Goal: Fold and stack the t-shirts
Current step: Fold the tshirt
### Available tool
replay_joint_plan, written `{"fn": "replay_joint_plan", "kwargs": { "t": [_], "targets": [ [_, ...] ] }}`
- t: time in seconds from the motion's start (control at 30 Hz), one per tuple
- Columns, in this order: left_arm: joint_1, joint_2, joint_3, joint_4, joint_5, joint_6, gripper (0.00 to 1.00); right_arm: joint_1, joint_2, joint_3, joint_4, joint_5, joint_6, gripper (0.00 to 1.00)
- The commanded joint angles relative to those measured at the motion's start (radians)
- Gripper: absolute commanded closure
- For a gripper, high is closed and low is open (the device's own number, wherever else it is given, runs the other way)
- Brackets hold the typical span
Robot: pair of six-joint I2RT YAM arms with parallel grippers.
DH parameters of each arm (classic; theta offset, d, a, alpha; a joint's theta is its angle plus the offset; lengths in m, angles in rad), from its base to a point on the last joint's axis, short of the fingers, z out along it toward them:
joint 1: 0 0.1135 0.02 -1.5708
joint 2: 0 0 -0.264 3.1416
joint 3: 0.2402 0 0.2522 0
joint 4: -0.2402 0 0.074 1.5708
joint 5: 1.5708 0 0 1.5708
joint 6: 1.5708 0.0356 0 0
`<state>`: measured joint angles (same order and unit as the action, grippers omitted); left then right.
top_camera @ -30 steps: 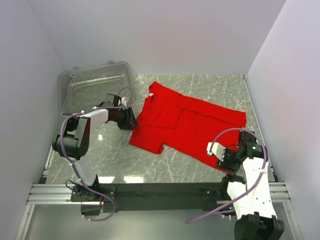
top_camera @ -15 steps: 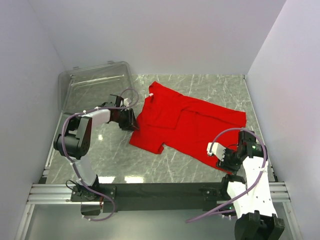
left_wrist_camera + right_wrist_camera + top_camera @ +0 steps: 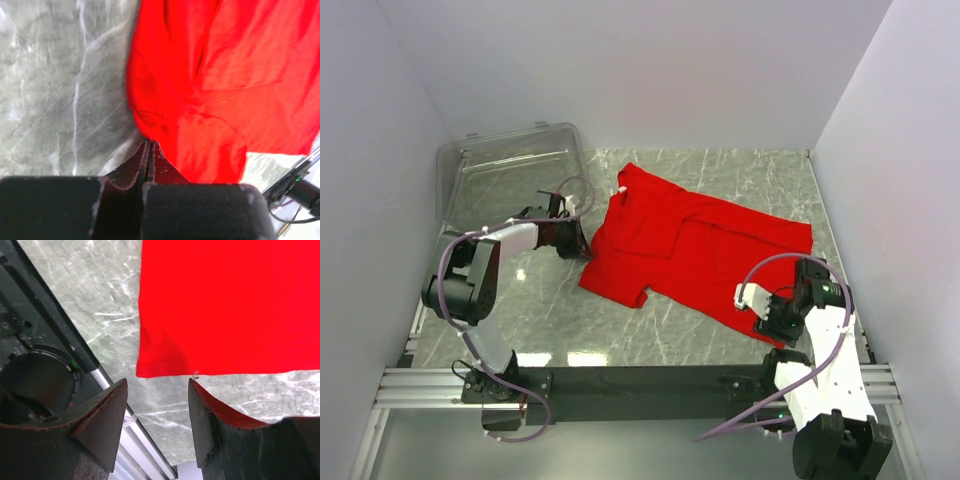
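Note:
A bright red t-shirt (image 3: 700, 250) lies spread and partly folded across the marble table, its sleeve end pointing left. My left gripper (image 3: 584, 245) sits at that left edge. In the left wrist view its jaws (image 3: 149, 142) are pressed together with the t-shirt (image 3: 225, 75) edge running into the tips. My right gripper (image 3: 767, 322) stands open at the shirt's near right corner. In the right wrist view the red hem (image 3: 225, 305) lies just beyond the gripper (image 3: 157, 381), with bare table between the fingers.
A clear plastic bin (image 3: 510, 170) stands at the back left, behind the left arm. White walls close in both sides and the back. The black and aluminium rail (image 3: 640, 380) runs along the near edge, right under the right gripper.
The left gripper's jaws have closed at the shirt's left edge, and the left arm has shifted slightly. The right arm and the shirt have barely moved.

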<state>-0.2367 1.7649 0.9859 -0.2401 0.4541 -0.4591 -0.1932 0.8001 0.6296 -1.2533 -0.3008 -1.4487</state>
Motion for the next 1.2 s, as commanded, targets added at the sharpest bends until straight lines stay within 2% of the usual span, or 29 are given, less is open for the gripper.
{"fn": "replay_joint_plan", "kwargs": {
  "t": [0.0,0.13,0.3,0.57,0.87,1.17],
  "targets": [
    [0.011,-0.081,-0.013,0.100,-0.003,-0.059,0.99,0.024,0.014,0.013,0.051,0.066,0.011,0.41],
    [0.022,-0.094,-0.001,0.120,0.003,-0.090,0.99,0.095,0.024,-0.016,0.069,0.103,0.016,0.40],
    [0.022,-0.087,0.011,0.120,0.037,-0.093,0.99,0.189,0.082,-0.038,0.173,0.150,0.163,0.40],
    [0.028,-0.070,0.005,0.131,0.066,-0.096,0.99,0.271,0.185,-0.007,0.172,0.183,0.214,0.38],
    [0.051,-0.045,0.019,0.133,0.061,-0.105,0.99,0.472,0.284,0.001,0.176,0.270,0.332,0.35],
    [0.077,-0.036,0.039,0.130,0.081,-0.093,0.99,0.624,0.496,0.008,0.262,0.374,0.574,0.34]
  ]
}}
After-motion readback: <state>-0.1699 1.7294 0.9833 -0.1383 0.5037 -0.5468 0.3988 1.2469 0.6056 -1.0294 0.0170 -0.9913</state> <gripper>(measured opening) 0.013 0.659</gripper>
